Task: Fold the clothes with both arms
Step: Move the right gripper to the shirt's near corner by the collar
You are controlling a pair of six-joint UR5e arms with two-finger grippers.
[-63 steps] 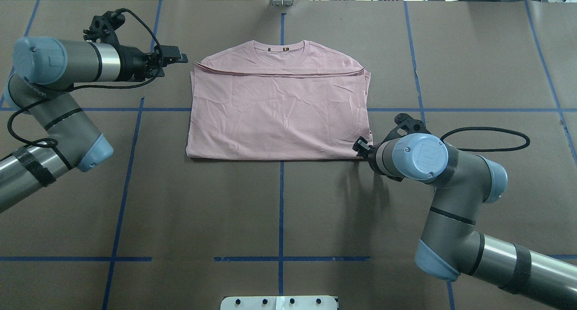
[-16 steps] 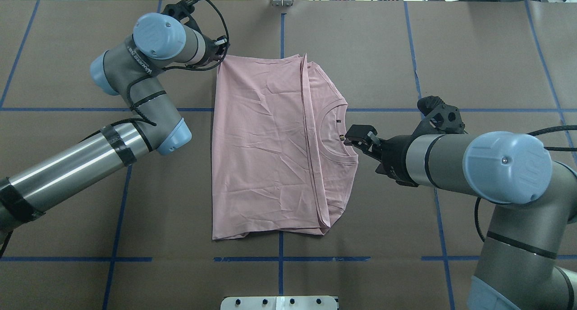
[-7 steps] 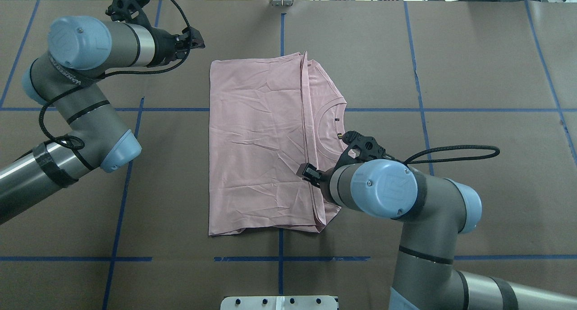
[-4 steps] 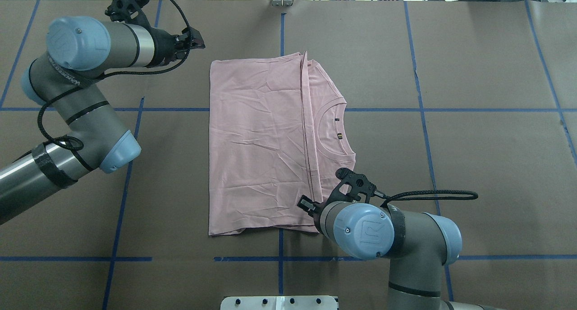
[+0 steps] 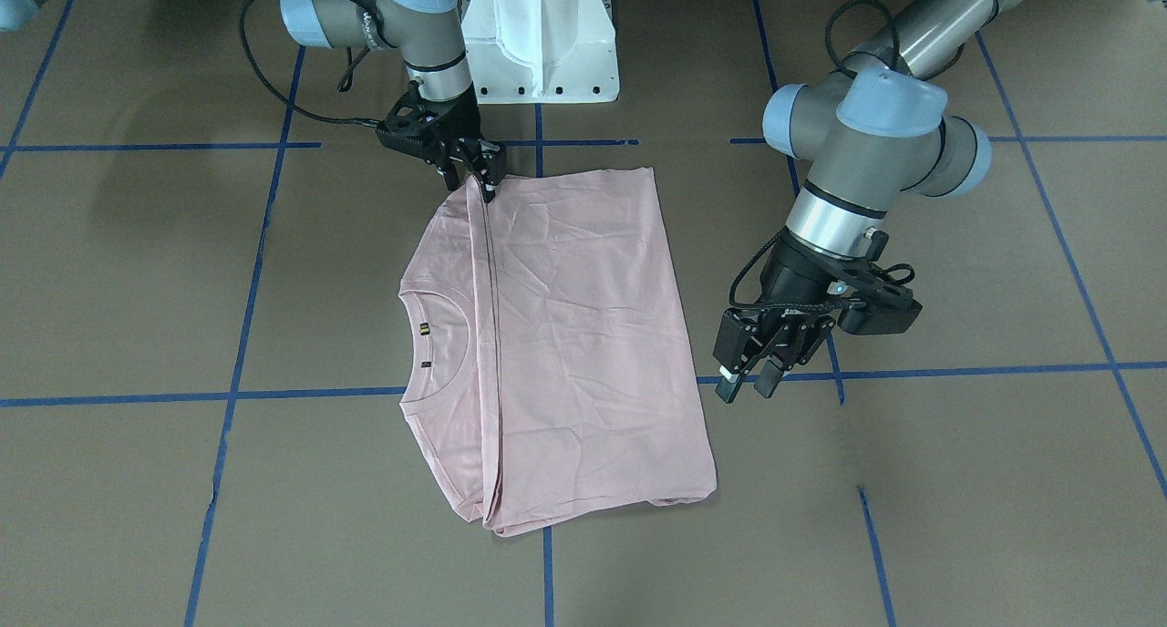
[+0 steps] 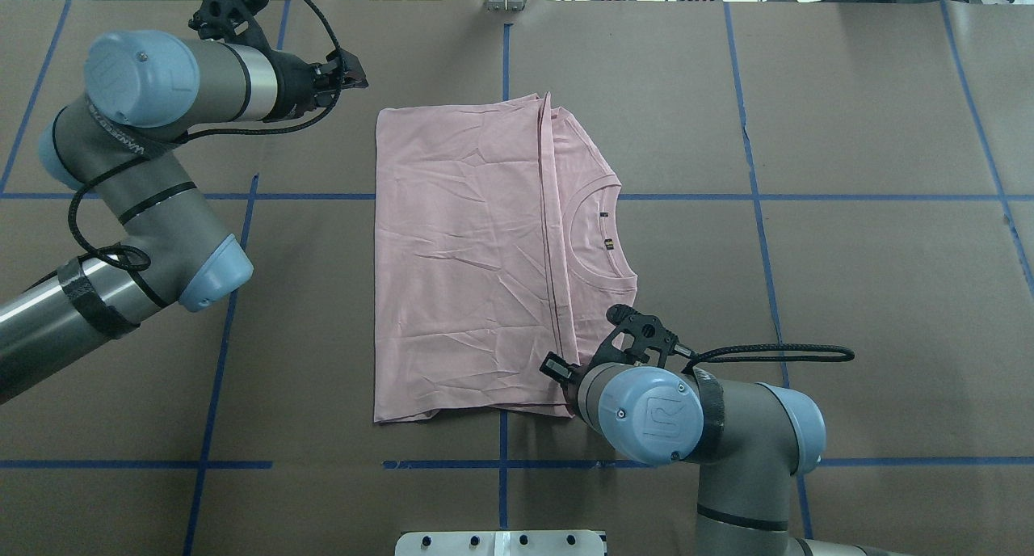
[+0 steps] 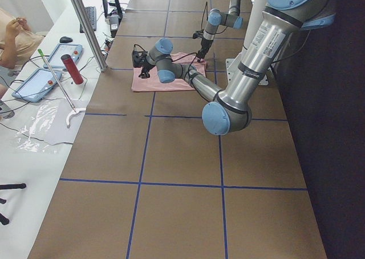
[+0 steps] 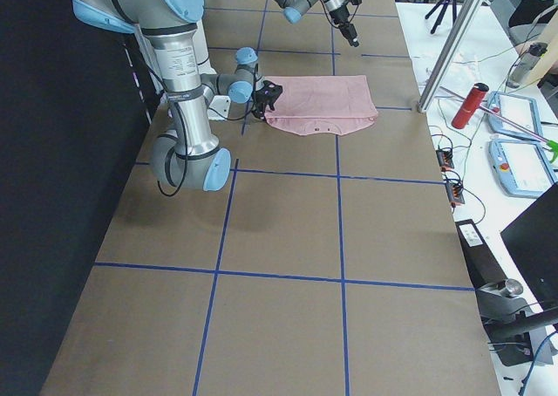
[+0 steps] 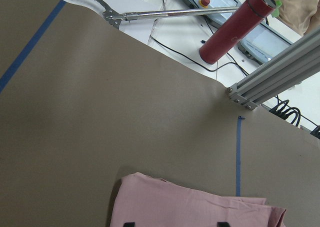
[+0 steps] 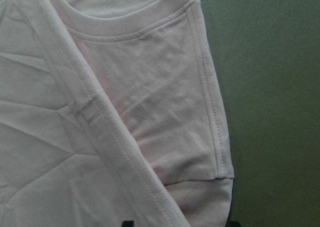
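Note:
The clothes are one pale pink T-shirt [image 6: 468, 257], folded and lying flat mid-table with its ribbed collar [image 6: 602, 233] toward the right. My right gripper [image 6: 557, 370] is low over the shirt's near right corner, beside the fold line [image 5: 479, 176]. The right wrist view shows its tips wide apart over the sleeve hem [image 10: 215, 137], so it is open. My left gripper [image 6: 354, 69] hangs open above bare table, just off the shirt's far left corner [image 5: 746, 385]. It holds nothing. The shirt edge [image 9: 190, 209] fills the bottom of the left wrist view.
Brown paper with blue tape lines [image 6: 502, 463] covers the table. The white pedestal base [image 5: 538, 44] stands on the near side of the shirt. Beyond the far edge are an aluminium post [image 9: 270, 79], a red cylinder [image 9: 235, 24], a reaching tool [image 9: 150, 14] and cables. A seated person [image 7: 14, 36] is there.
The shirt was turned a quarter turn and laid down. The left gripper let go and drew back. Then the right arm swung from mid-shirt to its near right corner.

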